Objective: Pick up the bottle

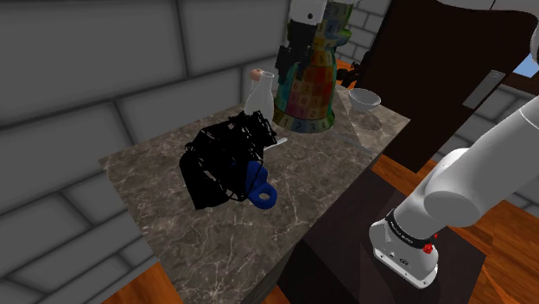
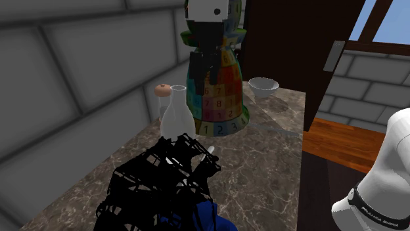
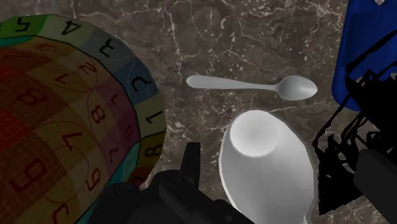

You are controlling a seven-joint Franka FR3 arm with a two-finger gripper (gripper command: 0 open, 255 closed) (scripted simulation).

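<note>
The bottle (image 1: 260,93) is a white, wide-bodied flask with a narrow neck. It stands upright near the back of the marble table (image 1: 173,250), next to a tall vase covered in coloured number squares (image 1: 309,91). My black gripper (image 1: 298,50) hangs above the table in front of the vase's upper part. It is higher than the bottle's mouth and apart from it. From the second exterior view the gripper (image 2: 209,60) is up and to the right of the bottle (image 2: 177,117). The wrist view looks down on the bottle (image 3: 267,162) close beside the gripper (image 3: 192,164).
A black wire tangle (image 1: 223,160) with a blue piece (image 1: 257,183) fills the table's middle. A white spoon (image 3: 254,86) lies in front of the bottle. A white bowl (image 1: 364,98) sits near the far corner, and a small orange ball (image 2: 161,89) behind the bottle. A grey block wall runs behind the table.
</note>
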